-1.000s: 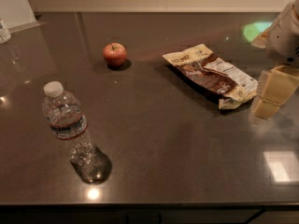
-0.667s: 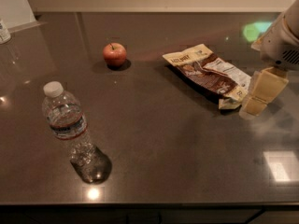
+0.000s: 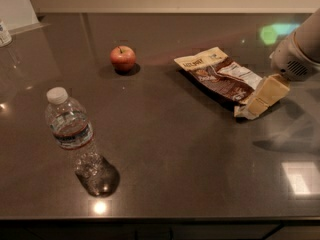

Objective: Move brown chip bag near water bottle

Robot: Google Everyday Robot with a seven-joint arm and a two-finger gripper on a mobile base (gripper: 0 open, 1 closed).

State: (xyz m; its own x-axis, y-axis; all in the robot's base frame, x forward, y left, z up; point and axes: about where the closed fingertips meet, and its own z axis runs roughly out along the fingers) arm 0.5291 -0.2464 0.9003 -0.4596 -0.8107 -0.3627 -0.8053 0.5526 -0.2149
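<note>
The robot's cream-coloured gripper has moved in from the right. A moment ago it was beside the flat, crinkly brown chip bag with the cream-yellow top. Now it sits right at the bag's near right corner but is still above it. I cannot tell if the gripper is open or closed.

The bag has not moved. It lies flat on the dark shiny surface, on the right side. The small clear plastic water bottle with the white cap stands far off on the left. A round red apple sits behind, between them. I think the robot is about to grab the bag.
</note>
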